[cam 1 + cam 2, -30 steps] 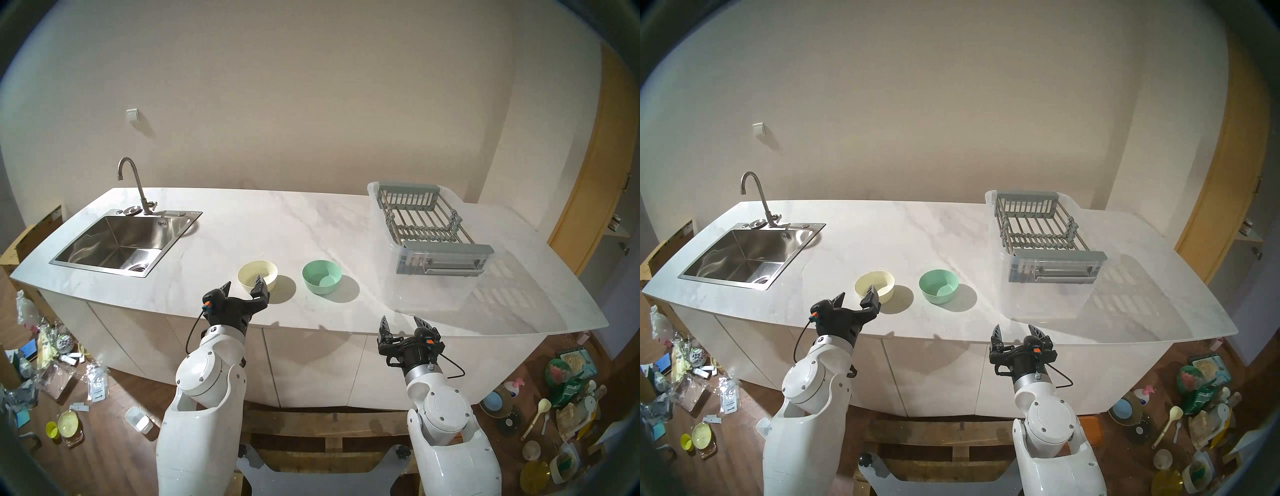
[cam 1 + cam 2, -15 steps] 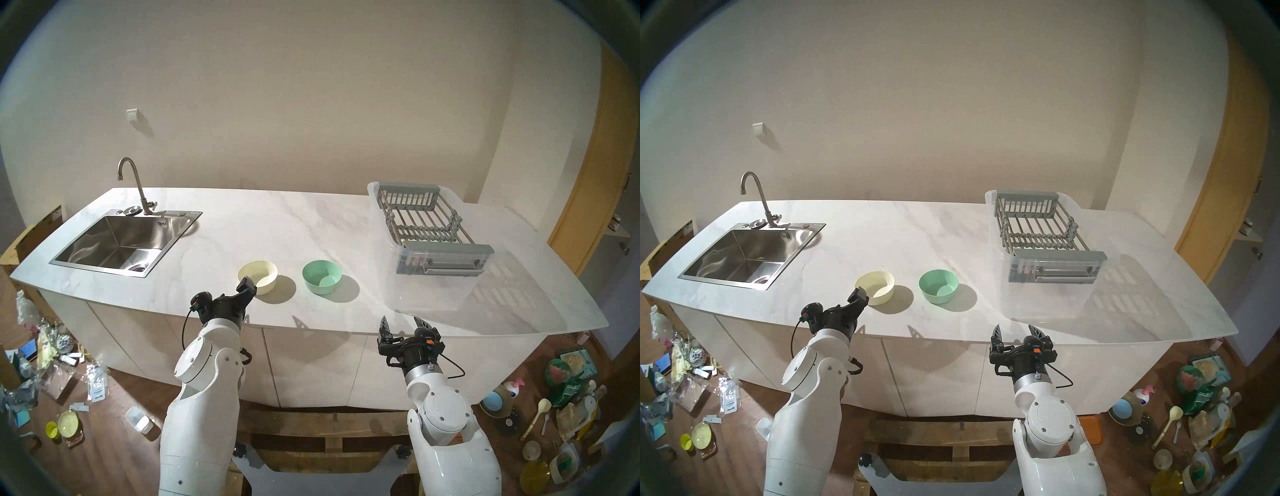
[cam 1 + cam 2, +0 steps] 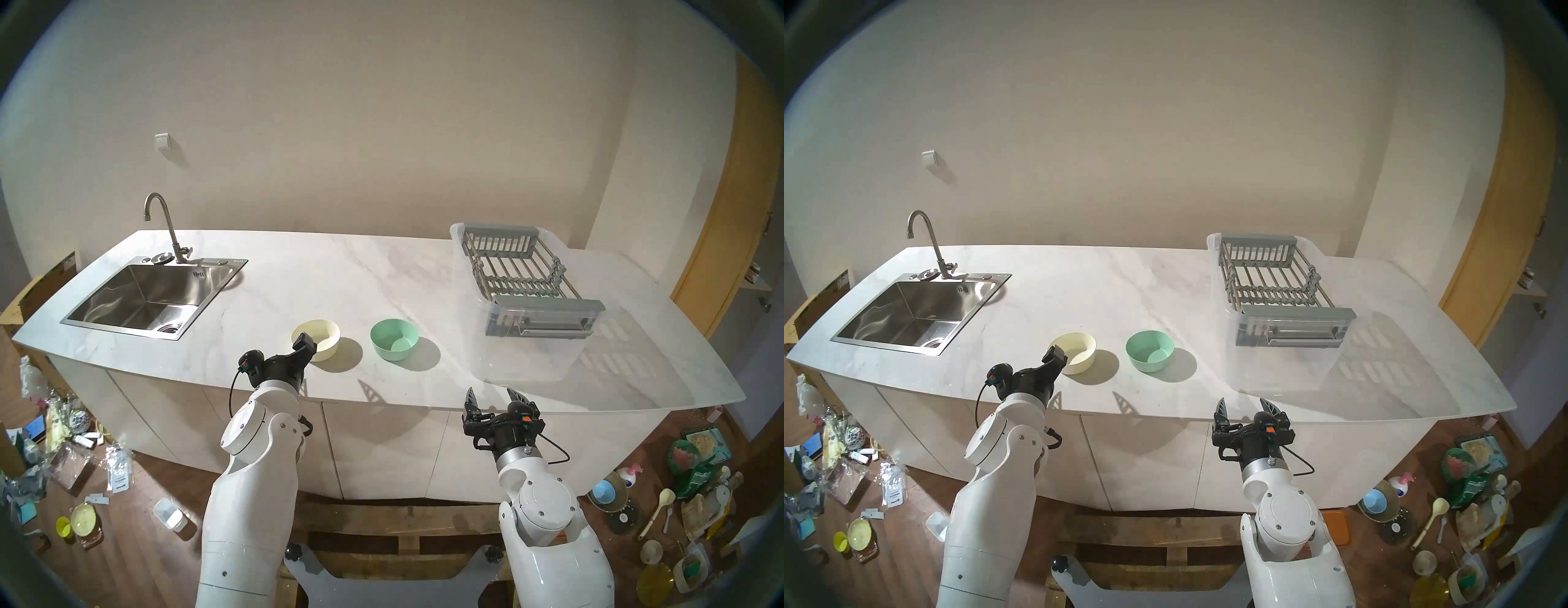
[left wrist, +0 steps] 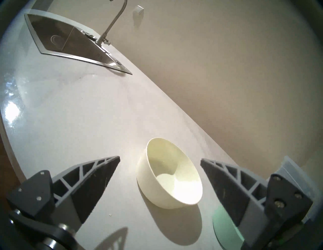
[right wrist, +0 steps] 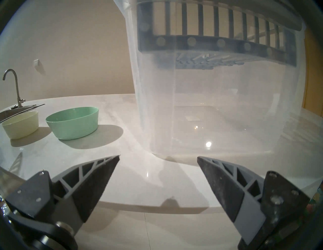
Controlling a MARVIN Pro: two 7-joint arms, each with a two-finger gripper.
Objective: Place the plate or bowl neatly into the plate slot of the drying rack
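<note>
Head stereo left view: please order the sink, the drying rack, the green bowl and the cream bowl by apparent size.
1. sink
2. drying rack
3. green bowl and cream bowl: they look about alike, so I do not rank them.

Bare surface (image 3: 322, 276) runs wide from the sink (image 3: 140, 297) at the left end to the clear tub (image 3: 526, 352) at the right. Near the front edge, the cream bowl (image 3: 316, 339) and green bowl (image 3: 394, 339) stand apart, a gap between them.
</note>
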